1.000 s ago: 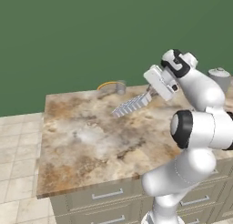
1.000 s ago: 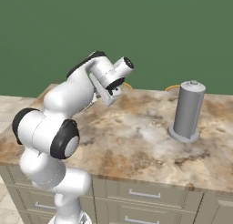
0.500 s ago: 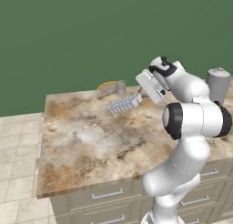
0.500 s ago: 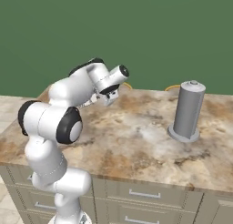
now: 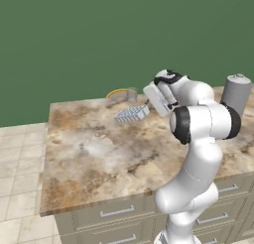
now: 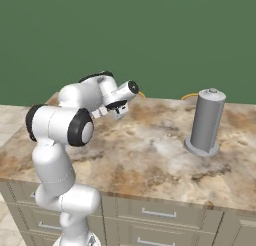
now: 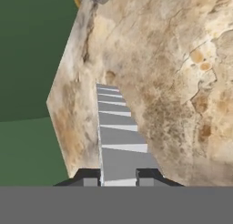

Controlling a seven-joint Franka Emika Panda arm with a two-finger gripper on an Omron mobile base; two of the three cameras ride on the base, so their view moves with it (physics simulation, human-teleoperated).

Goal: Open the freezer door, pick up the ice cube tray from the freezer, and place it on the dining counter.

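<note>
The ice cube tray (image 5: 132, 113) is a pale-blue strip of cells held out over the far part of the dining counter (image 5: 99, 153). My gripper (image 5: 148, 107) is shut on its near end. In the hand view the tray (image 7: 115, 129) runs away from my gripper (image 7: 118, 178), whose two dark fingertips (image 7: 90, 177) sit on either side of its end, with the marbled counter (image 7: 182, 82) below. It lies low and nearly level; I cannot tell whether it touches the stone. From the right my gripper (image 6: 119, 110) hides most of the tray.
A grey cylinder (image 6: 205, 122) stands on the counter's right side (image 5: 235, 91). A yellow-rimmed round object (image 5: 121, 94) sits at the back edge, close beyond the tray. Drawers with silver handles (image 5: 116, 212) run below the counter front. Tiled floor (image 5: 20, 163) lies to the left.
The arm has folded and carried the tray a little left and down toward the counter's far side; the tray now lies flatter and lower. The gripper stays shut on it.
</note>
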